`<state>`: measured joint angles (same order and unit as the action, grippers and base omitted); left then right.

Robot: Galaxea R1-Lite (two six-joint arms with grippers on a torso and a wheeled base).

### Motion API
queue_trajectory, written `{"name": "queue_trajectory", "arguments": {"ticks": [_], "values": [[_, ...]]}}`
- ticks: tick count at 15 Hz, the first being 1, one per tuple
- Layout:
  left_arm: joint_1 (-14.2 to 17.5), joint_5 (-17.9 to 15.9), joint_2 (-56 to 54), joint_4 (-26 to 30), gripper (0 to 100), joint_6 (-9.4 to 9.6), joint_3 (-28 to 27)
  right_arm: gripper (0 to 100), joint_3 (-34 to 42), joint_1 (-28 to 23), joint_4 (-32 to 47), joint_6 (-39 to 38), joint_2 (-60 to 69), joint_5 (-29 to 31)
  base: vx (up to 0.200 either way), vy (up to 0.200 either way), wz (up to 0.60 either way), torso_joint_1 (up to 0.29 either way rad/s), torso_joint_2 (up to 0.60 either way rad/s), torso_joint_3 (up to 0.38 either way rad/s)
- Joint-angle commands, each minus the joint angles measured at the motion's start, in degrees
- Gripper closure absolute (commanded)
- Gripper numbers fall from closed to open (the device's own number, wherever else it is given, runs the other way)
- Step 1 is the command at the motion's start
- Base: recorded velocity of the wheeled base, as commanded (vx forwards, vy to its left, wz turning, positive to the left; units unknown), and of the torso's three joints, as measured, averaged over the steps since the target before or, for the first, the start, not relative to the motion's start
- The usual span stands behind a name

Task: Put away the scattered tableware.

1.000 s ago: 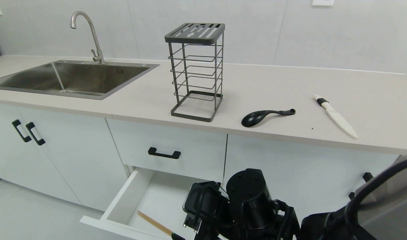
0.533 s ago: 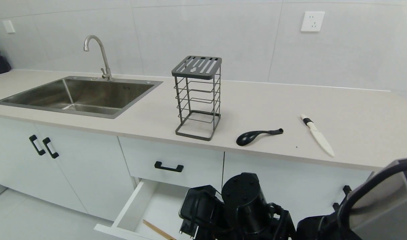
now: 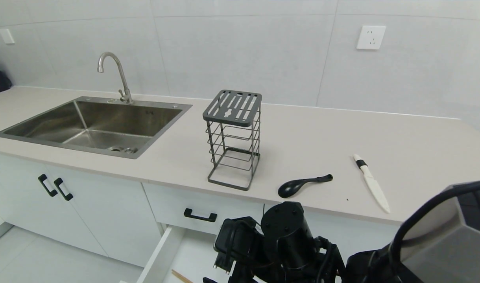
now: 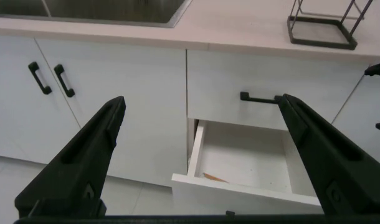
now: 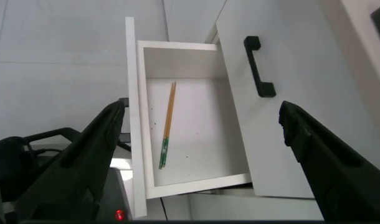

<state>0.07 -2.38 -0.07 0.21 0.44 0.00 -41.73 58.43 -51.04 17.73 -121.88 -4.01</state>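
While both arms hang low in front of the cabinets, the scattered tableware is split between the worktop (image 3: 322, 137) and an open drawer (image 5: 135, 124) below it. A black spoon (image 3: 299, 184) lies near the worktop's front edge, just right of the wire rack (image 3: 234, 145), with its bowl toward the rack and its handle pointing to the right. Well apart from the spoon, toward the right end of the worktop, lies a white knife (image 3: 372, 184) with a black band on its handle; its blade tip points at the front edge and its handle at the back wall. The rack stands upright around the middle of the worktop, close to the front edge. The sink (image 3: 106, 116) with its faucet (image 3: 120, 78) takes up the left end.

Below the front edge, a closed drawer with a black handle (image 3: 200, 215) sits above the pulled-out drawer. A pair of chopsticks (image 5: 167, 124) lies on that drawer's floor, close to its front panel.

The left pincer (image 4: 199, 155) hangs before the cabinet fronts with its fingers (image 4: 84, 155) spread wide apart and holds nothing. The right pincer (image 5: 199, 162) is above the open drawer, likewise spread apart and holding nothing.
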Motion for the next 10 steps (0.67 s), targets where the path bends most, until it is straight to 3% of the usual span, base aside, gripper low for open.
{"name": "queue_trajectory", "arguments": {"ticks": [1,10], "values": [[0.0,0.0,0.1,0.1,0,0.0,0.0,0,0.0,0.0,0.0,0.0,-0.5,0.0,0.0,0.0,0.0,0.29,-0.52,-0.266],[0.0,0.0,0.1,0.1,0,0.0,0.0,0,2.5,-1.7,0.1,0.2,3.5,0.1,0.0,0.0,0.0,0.295,-0.57,-0.27]]}}
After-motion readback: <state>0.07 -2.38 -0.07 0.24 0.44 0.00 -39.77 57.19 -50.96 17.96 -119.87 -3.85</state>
